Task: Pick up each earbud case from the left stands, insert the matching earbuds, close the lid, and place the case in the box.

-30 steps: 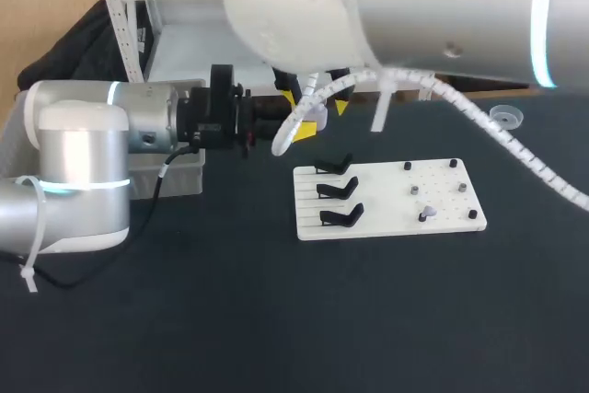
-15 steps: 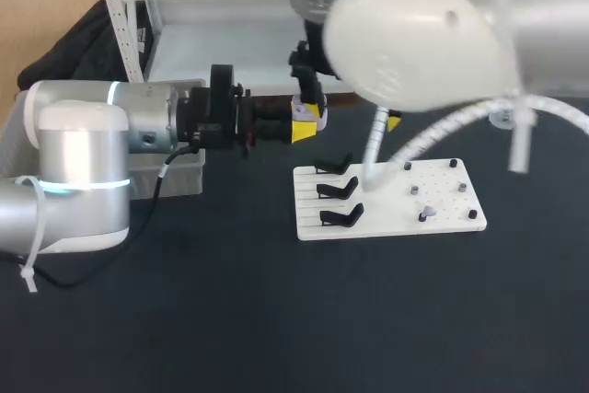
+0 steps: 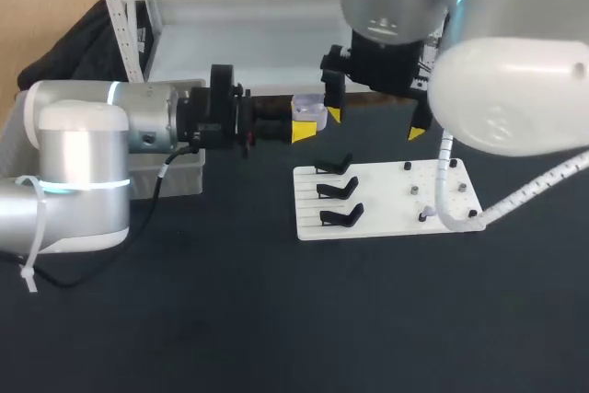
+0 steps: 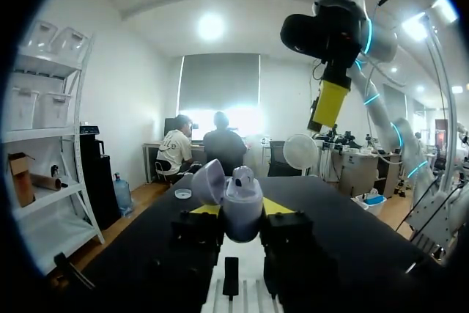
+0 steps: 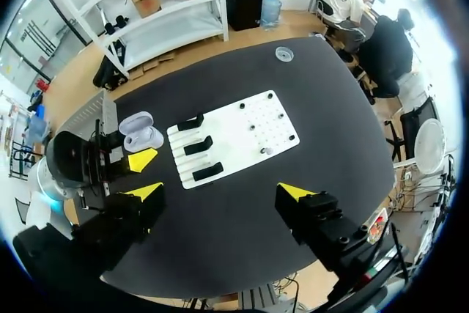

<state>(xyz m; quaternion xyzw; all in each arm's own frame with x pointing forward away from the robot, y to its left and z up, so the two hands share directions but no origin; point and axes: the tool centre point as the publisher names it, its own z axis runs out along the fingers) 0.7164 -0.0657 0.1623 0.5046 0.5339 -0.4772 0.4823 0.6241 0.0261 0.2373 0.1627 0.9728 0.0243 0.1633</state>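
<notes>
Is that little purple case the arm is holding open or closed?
Open. The earbud case has its lid swung back, away from the body.

Table [image 3: 230, 319]: black matte top, curved edge in the right wrist view. White board [image 3: 386, 204] lies flat on it, right of centre. Three black stands [image 3: 338, 190] sit in a column on the board's left half. The right half has small dark pegs [image 3: 407, 167], plus one pale earbud [image 3: 423, 215] near the front edge. Grey box [image 3: 179, 177] at the table's left edge. Small clear round dish [image 5: 283, 53] beyond the board's peg end, well apart from it.
</notes>
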